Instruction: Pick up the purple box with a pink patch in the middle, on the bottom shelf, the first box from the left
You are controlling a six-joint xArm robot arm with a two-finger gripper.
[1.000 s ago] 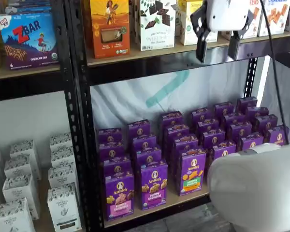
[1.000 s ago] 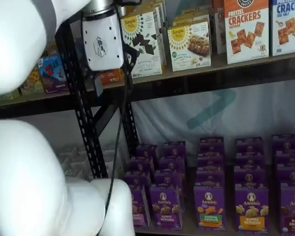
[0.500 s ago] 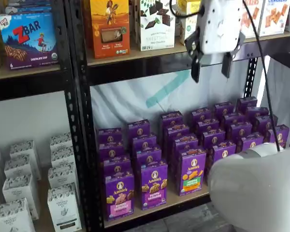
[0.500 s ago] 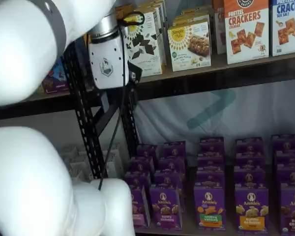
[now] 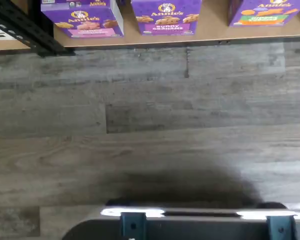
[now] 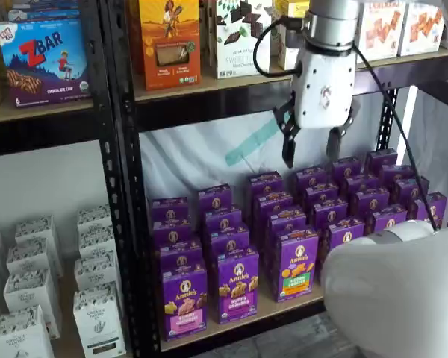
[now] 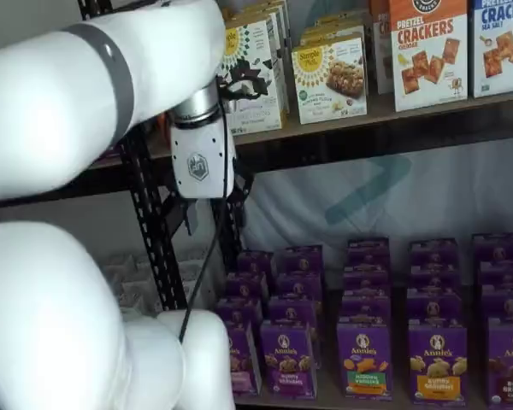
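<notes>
- Currently, approach step: claw [image 6: 311, 148] hangs spread and empty, well above the box rows.
- Purple box [image 6: 184, 302] stands front-left on the bottom shelf [image 6: 243, 321].
- Next, judged: descend leftward and straddle it.

My arm [image 7: 60, 342] hides only part of the purple box [image 7: 242, 359]; the wrist view cuts off its top [image 5: 85, 17].

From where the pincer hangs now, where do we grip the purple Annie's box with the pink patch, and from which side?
Probably from above. The upright purple cardboard box with the pink patch stands at the front left of the light wooden bottom shelf, another purple box close beside it. Its top is free, so pinch left and right sides. The white-bodied pincer is open, high above.
</notes>
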